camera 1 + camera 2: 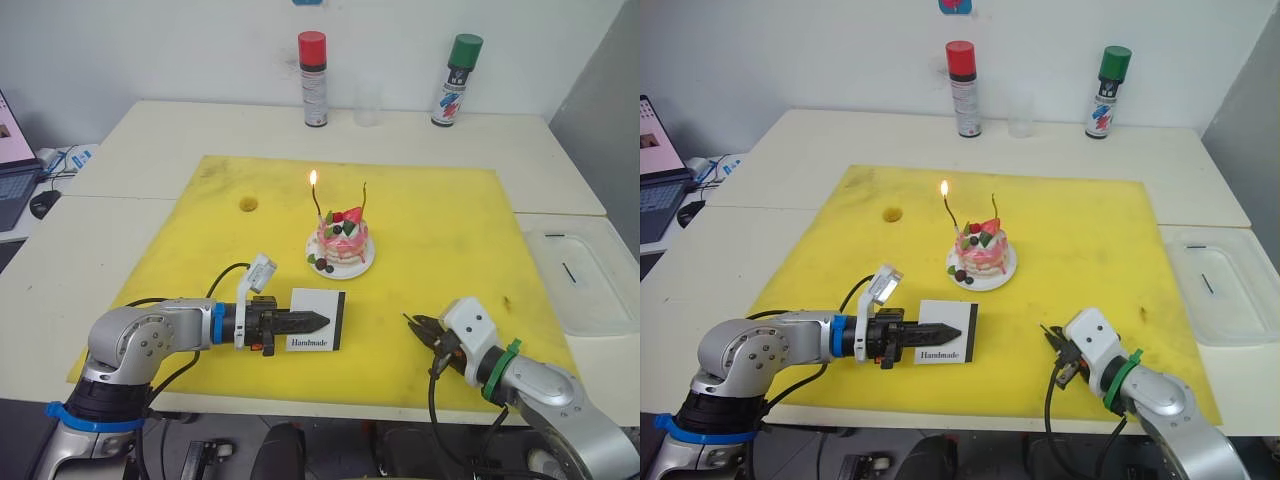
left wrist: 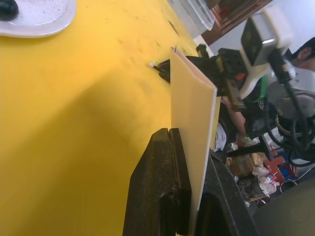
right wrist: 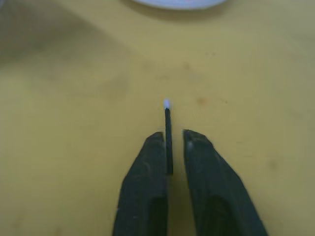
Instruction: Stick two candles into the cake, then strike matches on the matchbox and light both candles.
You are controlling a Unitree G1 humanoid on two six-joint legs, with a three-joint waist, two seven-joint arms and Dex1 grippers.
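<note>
The pink-and-white cake [image 1: 341, 240] sits on its white plate [image 1: 356, 268] in the middle of the yellow mat [image 1: 450, 230]. Two candles stand in it: the left candle [image 1: 317, 204] burns with a small flame and the right candle [image 1: 364, 197] is unlit. My left gripper [image 1: 322, 321] is shut on the white matchbox [image 1: 312, 343], holding it on edge near the mat's front; it shows nearly edge-on in the left wrist view [image 2: 194, 118]. To the right, my right gripper [image 1: 414, 325] is opening around a dark match [image 3: 168, 123] whose white tip points toward the matchbox.
A red-capped spray can [image 1: 313, 78], a clear glass [image 1: 367, 102] and a green-capped spray can [image 1: 456, 80] stand at the table's back. A clear plastic tray [image 1: 580, 280] lies to the right. A laptop [image 1: 10, 165] is at the far left.
</note>
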